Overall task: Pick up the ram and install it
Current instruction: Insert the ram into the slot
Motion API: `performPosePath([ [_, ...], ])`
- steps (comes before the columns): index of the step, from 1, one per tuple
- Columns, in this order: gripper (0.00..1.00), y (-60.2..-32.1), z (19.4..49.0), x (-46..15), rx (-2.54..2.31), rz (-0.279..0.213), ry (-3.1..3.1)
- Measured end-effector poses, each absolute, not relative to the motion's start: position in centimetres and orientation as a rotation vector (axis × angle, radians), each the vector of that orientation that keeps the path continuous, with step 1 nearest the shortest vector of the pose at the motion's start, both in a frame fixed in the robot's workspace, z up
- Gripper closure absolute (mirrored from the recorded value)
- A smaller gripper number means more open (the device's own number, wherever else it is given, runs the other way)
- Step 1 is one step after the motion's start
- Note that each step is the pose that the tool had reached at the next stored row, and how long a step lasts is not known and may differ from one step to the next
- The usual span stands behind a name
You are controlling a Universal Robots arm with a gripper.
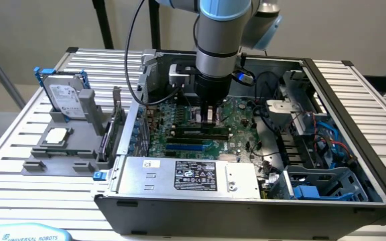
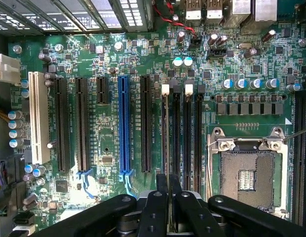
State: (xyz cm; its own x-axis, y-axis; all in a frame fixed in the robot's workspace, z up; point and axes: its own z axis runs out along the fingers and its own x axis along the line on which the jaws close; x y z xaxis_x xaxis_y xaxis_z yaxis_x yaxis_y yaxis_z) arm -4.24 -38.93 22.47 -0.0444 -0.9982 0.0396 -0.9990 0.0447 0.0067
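Green ram (image 2: 164, 138) edge-on in gripper (image 2: 167, 197), jaws clamped on it, directly over black memory slots (image 2: 187, 133). White end clips beside; CPU socket (image 2: 246, 170) near; blue slot (image 2: 124, 128) apart.

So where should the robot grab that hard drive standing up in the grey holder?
Probably by its flat faces near the top, coming straight down from above. The hard drive stands upright on edge in the grey holder, so its lower part is boxed in while its top edge sticks up free.

Robotics lab – aluminium bench (image 1: 32, 186)
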Motion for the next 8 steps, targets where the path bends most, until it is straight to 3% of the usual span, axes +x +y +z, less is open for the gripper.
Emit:
performPosePath([
  [8, 0.87, -38.92, 22.52, -4.24, 2.148, 0.035, -2.246],
])
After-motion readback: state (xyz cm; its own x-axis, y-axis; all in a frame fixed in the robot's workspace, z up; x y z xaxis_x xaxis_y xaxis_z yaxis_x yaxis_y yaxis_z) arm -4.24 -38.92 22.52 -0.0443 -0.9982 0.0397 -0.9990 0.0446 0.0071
